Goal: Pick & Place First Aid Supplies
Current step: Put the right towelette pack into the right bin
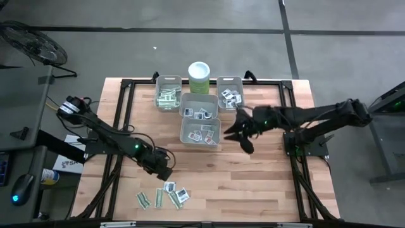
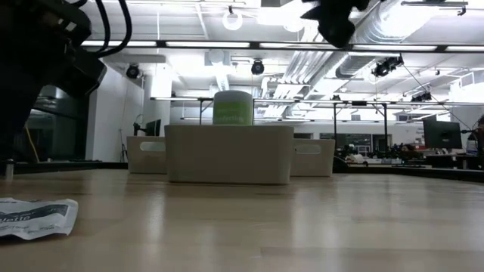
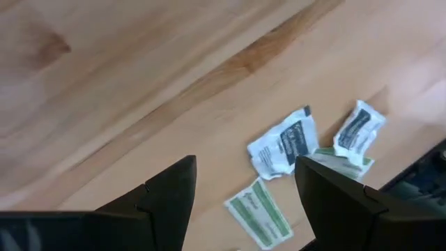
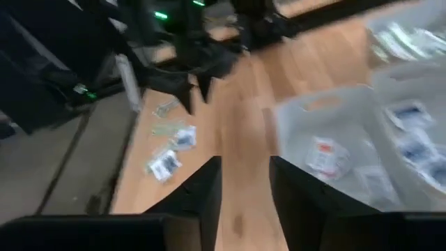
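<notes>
While my left end effector (image 1: 166, 172) hovers partly open and empty just above the loose packets (image 1: 166, 195) near the table's (image 1: 253, 183) front edge, my right end effector (image 1: 242, 135), partly open and holding nothing, hangs beside the nearest bin (image 1: 200, 133) of sorted packets.

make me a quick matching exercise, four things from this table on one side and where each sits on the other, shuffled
Things:
1. canister
2. loose packets
3. left gripper
4. right gripper

Places:
a. near edge of the table, outside any bin
b. far edge, between the two back bins
c. just above the loose packets, jaws open
d. beside the nearest bin, holding nothing

Pairs: 1-b, 2-a, 3-c, 4-d
</notes>
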Robot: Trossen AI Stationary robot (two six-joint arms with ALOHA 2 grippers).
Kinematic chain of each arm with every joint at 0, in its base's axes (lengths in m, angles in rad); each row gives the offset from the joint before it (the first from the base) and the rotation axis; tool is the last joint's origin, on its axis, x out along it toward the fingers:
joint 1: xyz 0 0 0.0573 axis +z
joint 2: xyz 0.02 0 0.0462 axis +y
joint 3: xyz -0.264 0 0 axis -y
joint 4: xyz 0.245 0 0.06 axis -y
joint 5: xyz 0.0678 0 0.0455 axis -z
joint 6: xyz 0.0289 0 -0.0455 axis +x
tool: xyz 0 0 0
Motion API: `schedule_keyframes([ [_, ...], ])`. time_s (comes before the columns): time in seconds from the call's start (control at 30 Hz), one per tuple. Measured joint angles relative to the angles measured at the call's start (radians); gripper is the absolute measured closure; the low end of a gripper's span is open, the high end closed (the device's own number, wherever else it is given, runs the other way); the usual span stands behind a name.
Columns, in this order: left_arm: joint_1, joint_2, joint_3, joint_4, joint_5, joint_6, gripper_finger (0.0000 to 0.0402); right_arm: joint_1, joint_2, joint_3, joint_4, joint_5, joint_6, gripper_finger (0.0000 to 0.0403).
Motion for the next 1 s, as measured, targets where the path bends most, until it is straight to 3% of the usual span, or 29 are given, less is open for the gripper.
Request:
schedule_keyframes([
  [0.33,0.002,-0.001,0.002,0.132,-0.053,0.061,0.0161,0.249,0.205,0.000,0.253,0.171,0.051,0.0395],
  [0.53,-0.012,-0.001,0.003,0.225,-0.079,0.060,0.0161,0.363,0.448,0.017,0.533,0.324,0.151,0.0401],
  [0.63,-0.049,-0.001,0.002,0.254,-0.086,0.061,0.0161,0.397,0.584,0.091,0.575,0.394,0.195,0.0402],
  [0.77,-0.125,-0.001,0.002,0.258,-0.140,0.052,0.0161,0.413,0.752,0.278,0.522,0.371,0.197,0.0402],
  [1.0,-0.238,-0.001,0.002,0.256,-0.225,0.012,0.0161,0.412,0.983,0.652,0.148,0.309,0.232,0.0402],
])
